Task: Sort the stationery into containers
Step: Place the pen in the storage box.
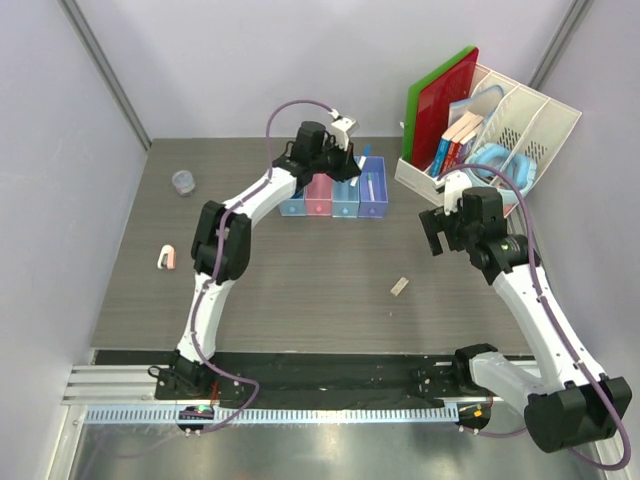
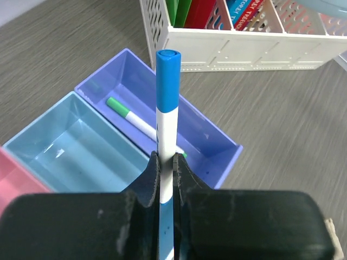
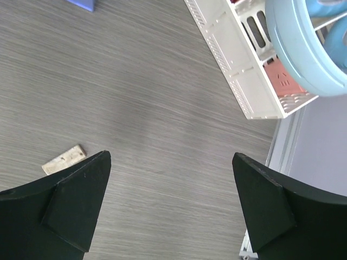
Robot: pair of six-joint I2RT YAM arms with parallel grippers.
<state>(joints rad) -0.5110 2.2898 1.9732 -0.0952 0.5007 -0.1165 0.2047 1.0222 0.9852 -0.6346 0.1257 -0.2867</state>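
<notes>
My left gripper (image 2: 167, 160) is shut on a blue-tipped white marker (image 2: 167, 108), which stands upright over the seam between the light blue tray (image 2: 65, 141) and the lavender tray (image 2: 227, 142). A white pen with a green tip (image 2: 135, 122) lies in the lavender tray. From above, the containers (image 1: 333, 197) form one row, with the left gripper (image 1: 345, 165) over them. My right gripper (image 3: 171, 156) is open above bare table with nothing between its fingers. A whitish eraser (image 3: 64, 159) lies to its left on the table (image 1: 400, 286).
A white slotted file rack (image 1: 500, 130) with books and light-blue headphones (image 3: 303, 43) stands at the back right, close to the right gripper (image 1: 437, 225). A pinkish-white roll (image 1: 166, 258) and a small bluish cylinder (image 1: 183, 182) lie on the left of the table.
</notes>
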